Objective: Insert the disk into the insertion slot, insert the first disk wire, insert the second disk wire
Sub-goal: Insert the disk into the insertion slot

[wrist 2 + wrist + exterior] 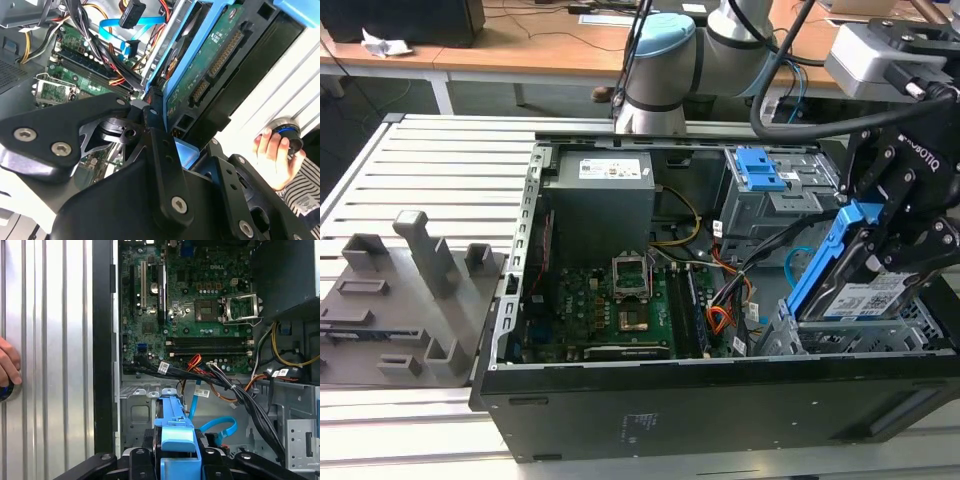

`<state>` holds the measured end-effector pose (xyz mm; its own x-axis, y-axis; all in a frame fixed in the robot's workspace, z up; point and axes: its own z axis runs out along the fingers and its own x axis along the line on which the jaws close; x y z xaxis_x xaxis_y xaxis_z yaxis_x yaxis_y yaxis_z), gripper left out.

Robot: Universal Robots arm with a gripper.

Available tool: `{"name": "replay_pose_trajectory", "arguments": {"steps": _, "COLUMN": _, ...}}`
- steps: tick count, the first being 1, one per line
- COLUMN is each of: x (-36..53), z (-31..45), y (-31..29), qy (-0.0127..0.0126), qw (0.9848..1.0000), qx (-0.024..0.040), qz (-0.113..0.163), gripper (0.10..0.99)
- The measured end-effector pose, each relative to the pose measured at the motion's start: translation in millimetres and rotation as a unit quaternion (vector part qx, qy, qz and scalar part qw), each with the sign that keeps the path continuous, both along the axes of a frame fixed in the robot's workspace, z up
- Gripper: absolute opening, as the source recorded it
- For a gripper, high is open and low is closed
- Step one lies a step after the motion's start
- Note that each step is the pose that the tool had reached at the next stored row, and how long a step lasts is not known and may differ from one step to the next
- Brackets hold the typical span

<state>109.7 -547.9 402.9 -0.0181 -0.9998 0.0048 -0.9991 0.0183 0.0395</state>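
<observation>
We see the pincer (886, 262) clenched on the disk (873, 296), closed across its blue carrier (828, 250). The disk hangs tilted, one end raised, just above the slot (788, 338) at the exterior view's right end of the open case (720, 400). It is not yet seated.

We judge the disk to be a stiff, fairly dense block. It will not flex, but it is sensitive to shock. Its bare circuit board and connector, seen in the second wrist view, should not be pressed. The carrier is the correct place to take hold, at mid-length so that the load balances. Its smooth plastic may slip under a weak grip.

The arm (660, 60) reaches over the case from its far side in the exterior view, wrist bent down over the drive bay. The second wire (220, 426) lies curled beside the slot, its plug free. A hand (272, 155) grips a knob (287, 132) on the tabletop (440, 160) outside the case.
</observation>
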Motion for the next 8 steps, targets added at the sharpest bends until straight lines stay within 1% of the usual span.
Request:
{"name": "replay_pose_trajectory", "arguments": {"steps": 2, "x": 0.0, "z": -2.4, "y": 0.0, "qy": 0.0000, "qw": 1.0000, "qx": 0.0001, "qz": 0.000, "gripper": 0.365}}
{"name": "replay_pose_trajectory", "arguments": {"steps": 3, "x": 0.0, "z": -5.4, "y": 0.0, "qy": 0.0000, "qw": 1.0000, "qx": 0.0001, "qz": 0.000, "gripper": 0.365}}
{"name": "replay_pose_trajectory", "arguments": {"steps": 8, "x": 0.0, "z": -5.8, "y": 0.0, "qy": 0.0000, "qw": 1.0000, "qx": 0.0001, "qz": 0.000, "gripper": 0.365}}
